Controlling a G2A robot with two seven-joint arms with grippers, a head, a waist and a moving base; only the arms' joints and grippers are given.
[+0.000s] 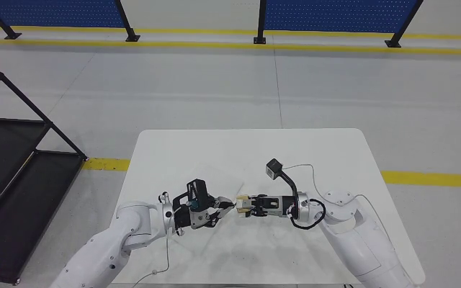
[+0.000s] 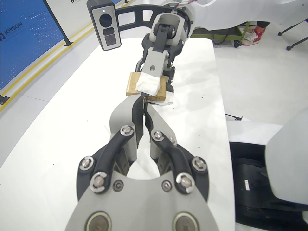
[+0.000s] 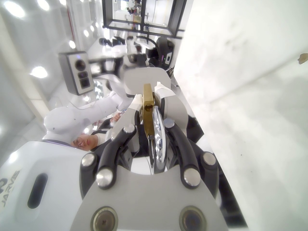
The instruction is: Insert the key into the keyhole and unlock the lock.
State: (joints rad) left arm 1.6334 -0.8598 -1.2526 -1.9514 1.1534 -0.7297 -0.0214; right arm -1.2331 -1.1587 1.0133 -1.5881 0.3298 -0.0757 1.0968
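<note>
**Above the table (image 1: 324, 155): key (image 2: 143, 99) at padlock (image 2: 132, 86)**

The brass padlock sits clamped in the right gripper (image 3: 148, 92)'s taped fingers (image 2: 149, 82), which hide much of its face. The left gripper (image 2: 144, 104) pinches the key, tip at the padlock's base. A black rack (image 1: 29, 180) flanks the table.

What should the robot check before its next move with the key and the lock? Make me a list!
1. Left tool shut on the key: ok.
2. Right tool shut on the lock: ok.
3. Key pointing at the lock's near edge: ok.
4. Key tip inside the keyhole: cannot tell, the tool tips hide it.
5. Shackle closed: cannot tell.
</note>
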